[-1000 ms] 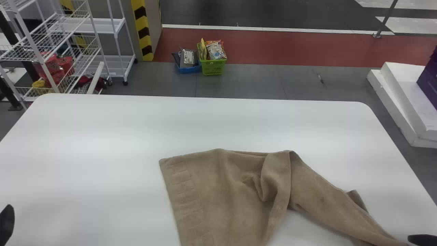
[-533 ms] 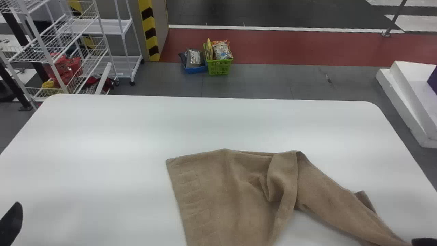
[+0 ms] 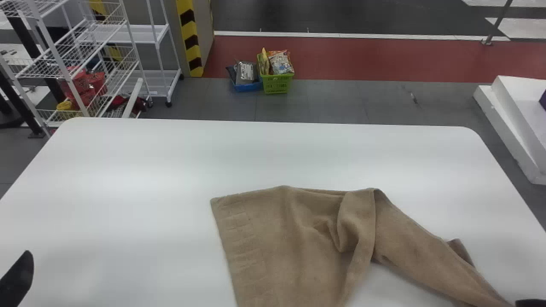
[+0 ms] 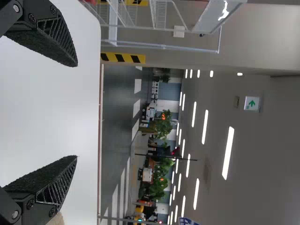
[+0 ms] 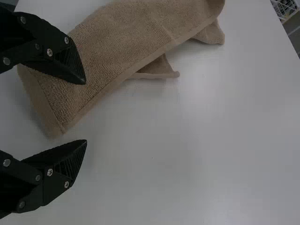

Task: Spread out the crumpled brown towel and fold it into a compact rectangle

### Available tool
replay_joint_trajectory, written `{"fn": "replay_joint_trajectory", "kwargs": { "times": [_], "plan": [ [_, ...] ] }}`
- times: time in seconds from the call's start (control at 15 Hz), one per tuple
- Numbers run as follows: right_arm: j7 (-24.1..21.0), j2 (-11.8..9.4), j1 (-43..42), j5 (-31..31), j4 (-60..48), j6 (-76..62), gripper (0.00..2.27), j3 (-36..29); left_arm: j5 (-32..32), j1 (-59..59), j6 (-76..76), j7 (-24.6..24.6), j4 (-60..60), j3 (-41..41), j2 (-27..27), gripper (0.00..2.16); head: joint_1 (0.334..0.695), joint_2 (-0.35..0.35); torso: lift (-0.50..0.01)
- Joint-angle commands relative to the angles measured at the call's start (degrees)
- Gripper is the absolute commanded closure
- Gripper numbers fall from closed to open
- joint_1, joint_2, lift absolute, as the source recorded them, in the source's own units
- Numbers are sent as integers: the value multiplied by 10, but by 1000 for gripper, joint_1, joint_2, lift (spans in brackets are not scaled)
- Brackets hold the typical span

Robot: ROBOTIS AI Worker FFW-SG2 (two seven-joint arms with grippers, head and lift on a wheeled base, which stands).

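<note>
The brown towel [image 3: 294, 238] lies on the white table, its left part fairly flat, a bunched fold in the middle and a narrow twisted strip running to the lower right. At the lower left edge is my left gripper [image 3: 19, 277], apart from the towel; in the left wrist view the left gripper [image 4: 77, 111] has its fingers wide apart with nothing between. My right gripper [image 3: 530, 302] is at the lower right corner, near the strip's end. In the right wrist view the right gripper [image 5: 86, 112] stands open beside the towel's corner [image 5: 54, 123].
The white table [image 3: 149, 157] extends around the towel on its left and far sides. Beyond it are a wire rack [image 3: 81, 64] at the left, a green basket [image 3: 276, 83] and a blue basket [image 3: 247, 86] on the floor, and white slabs [image 3: 509, 128] at the right.
The head view has shifted slightly, so table, towel and floor things appear farther right. The left gripper shows a little more at the edge. The towel's shape is the same.
</note>
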Motion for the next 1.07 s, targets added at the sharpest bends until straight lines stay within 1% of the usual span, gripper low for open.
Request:
{"fn": "replay_joint_trajectory", "kwargs": {
  "times": [0.0,0.13,0.33,0.47,0.67,0.93,1.0],
  "plan": [
    [5,0,0,7,-8,8,394,-2,0,0,1,0,0,0,-1,124,695,-5,-127],
    [5,-1,0,12,-17,11,394,-1,0,-1,1,1,2,0,-1,124,695,-8,-127],
    [5,-3,-1,36,-30,34,397,15,-1,-2,1,1,4,-1,-1,124,695,-10,-127],
    [5,-10,-6,78,-31,52,397,41,-1,-2,1,1,5,2,-1,124,695,-9,-127],
    [5,-11,-7,107,-30,52,397,66,0,-3,1,1,8,3,-1,124,695,-9,-127],
    [5,-11,-10,115,-30,59,414,77,1,-4,1,1,9,3,-1,124,695,0,-127],
    [5,-11,-11,114,-30,59,508,78,1,-4,-1,1,9,4,-1,124,695,3,-127]
  ]
}}
